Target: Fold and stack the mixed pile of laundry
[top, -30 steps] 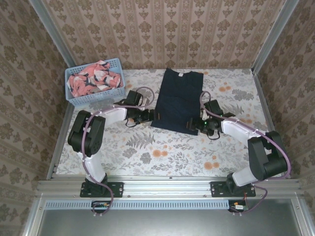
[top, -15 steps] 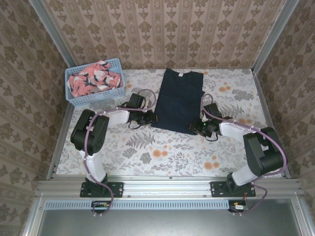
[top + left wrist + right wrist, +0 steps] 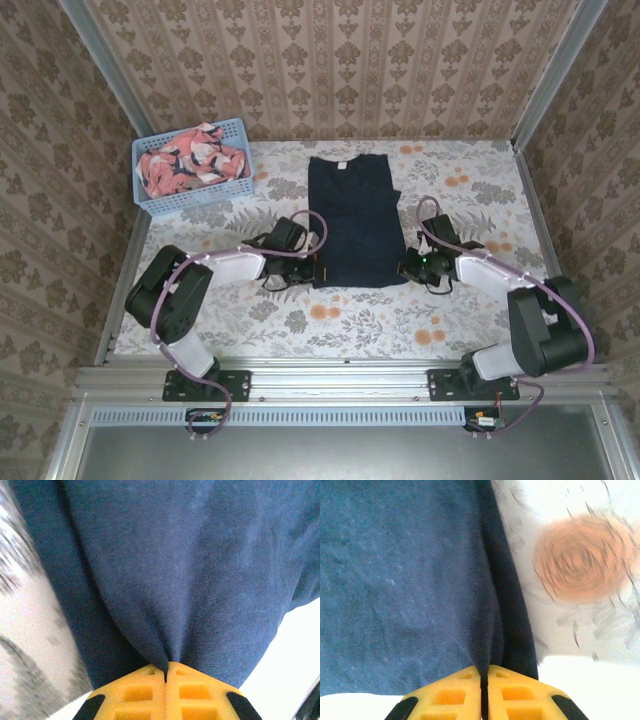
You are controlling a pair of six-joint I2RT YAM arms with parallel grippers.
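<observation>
Damask wallpaper (image 3: 330, 60) closes in a table (image 3: 470, 310) covered with a pale floral cloth. At its middle the navy shirt (image 3: 352, 215) lies flat, collar toward the far wall. It is plain and dark, with a small pale tag (image 3: 342, 163) at the neck, too tiny to read. The left gripper (image 3: 318, 271) is pinched tight on the shirt's near left corner, its yellow fingers (image 3: 135, 692) meeting with cloth bunched between them. The right gripper (image 3: 404, 268) is closing on the near right corner, fingers (image 3: 515, 695) nearly together over a fold of the hem. The coral-pink printed garment (image 3: 190, 165) sits crumpled in a light blue basket (image 3: 200, 203) at the far left corner.
</observation>
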